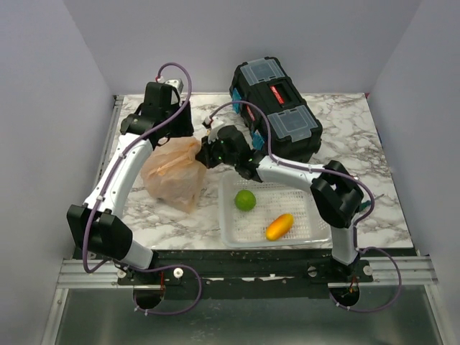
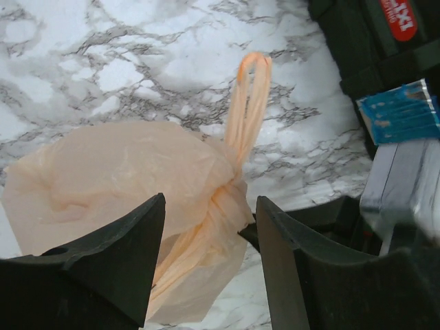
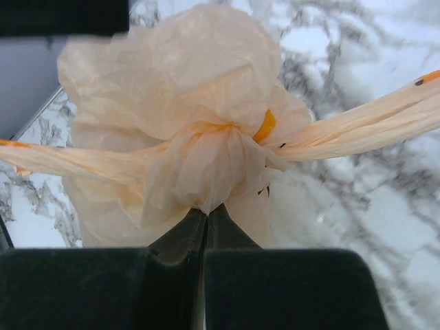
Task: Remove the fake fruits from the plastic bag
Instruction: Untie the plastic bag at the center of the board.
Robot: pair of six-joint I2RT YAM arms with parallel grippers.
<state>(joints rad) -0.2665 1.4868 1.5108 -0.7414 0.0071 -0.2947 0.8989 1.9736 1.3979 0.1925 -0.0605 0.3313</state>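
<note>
The peach-tan plastic bag stands bunched and closed on the marble table, left of centre. The fake fruits are in the white mesh basket. My right gripper reaches in from the right and is shut on a gathered fold of the bag at its neck, the fingertips pinched together on the film. Its loop handles stretch out to both sides in the right wrist view. My left gripper hovers over the bag's far side, open, with the bag's twisted neck between its fingers, which do not touch it. One handle loop sticks up.
A white mesh basket sits at the front right, holding a green ball and an orange oblong fruit. A black toolbox stands at the back, close behind the right gripper. Walls enclose the table on three sides.
</note>
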